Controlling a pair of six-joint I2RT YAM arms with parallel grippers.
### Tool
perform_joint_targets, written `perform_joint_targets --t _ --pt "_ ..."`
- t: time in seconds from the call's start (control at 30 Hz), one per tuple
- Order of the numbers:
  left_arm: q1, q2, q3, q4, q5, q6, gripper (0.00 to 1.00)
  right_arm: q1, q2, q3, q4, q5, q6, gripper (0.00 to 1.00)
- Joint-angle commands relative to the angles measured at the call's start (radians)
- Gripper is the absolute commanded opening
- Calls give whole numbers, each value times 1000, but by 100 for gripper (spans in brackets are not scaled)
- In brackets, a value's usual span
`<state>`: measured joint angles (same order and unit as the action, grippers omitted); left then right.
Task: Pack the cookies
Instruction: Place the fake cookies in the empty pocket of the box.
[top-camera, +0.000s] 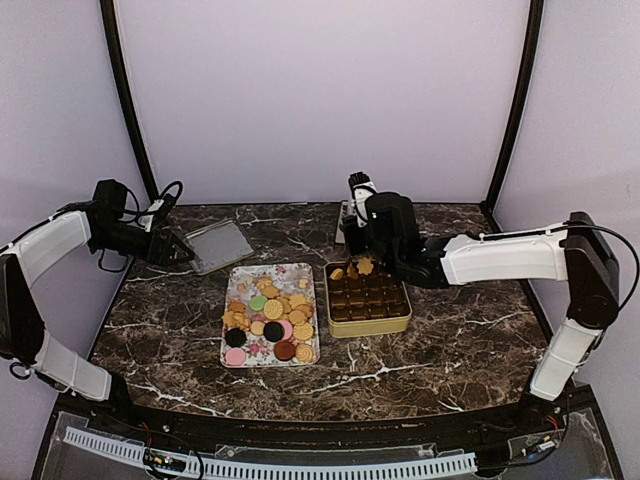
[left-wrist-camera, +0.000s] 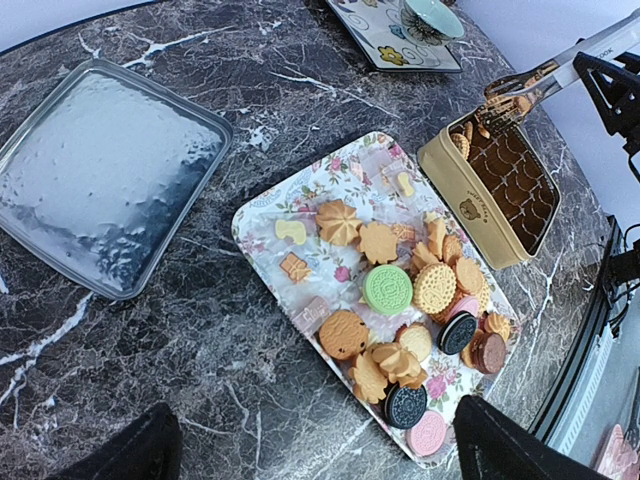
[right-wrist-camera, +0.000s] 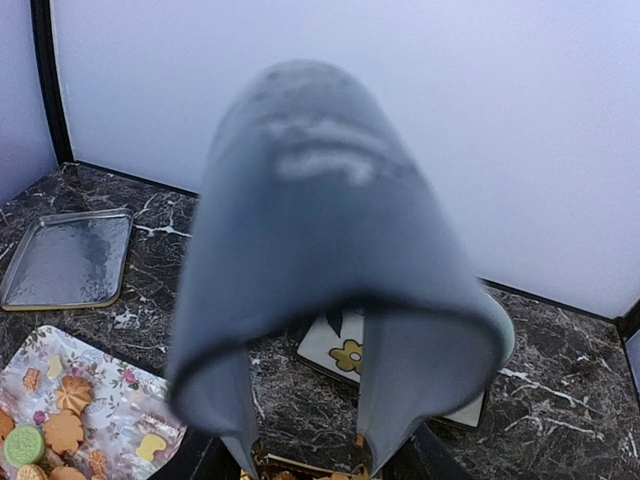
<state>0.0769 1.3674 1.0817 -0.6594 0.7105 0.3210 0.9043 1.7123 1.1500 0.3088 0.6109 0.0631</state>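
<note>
Right gripper (top-camera: 378, 240) holding open, empty tongs (left-wrist-camera: 545, 72) over the tin (left-wrist-camera: 480, 215) — early slack drops it askew; left gripper (left-wrist-camera: 320, 455) wide, empty.

Many small cookies (top-camera: 268, 318) lie heaped on a flowered tray (top-camera: 250, 275) at the middle of the marble counter (top-camera: 450, 340). Most are golden-tan rounds and flower shapes, and a green disc (left-wrist-camera: 388, 289), pink discs and dark sandwich rounds (left-wrist-camera: 406, 405) lie among them. A few tan cookies sit in the far left corner of the gold tin (top-camera: 370, 326), just right of the tray.
</note>
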Motion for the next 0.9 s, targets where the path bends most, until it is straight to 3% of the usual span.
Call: perform_joint_targets --t 0.0,0.87 --pt "9 -14 -12 1 12 4 97 10 10 43 50 45 -24 47" --pt "9 -13 -12 -5 20 4 97 -5 -109 -85 44 143 -52 43"
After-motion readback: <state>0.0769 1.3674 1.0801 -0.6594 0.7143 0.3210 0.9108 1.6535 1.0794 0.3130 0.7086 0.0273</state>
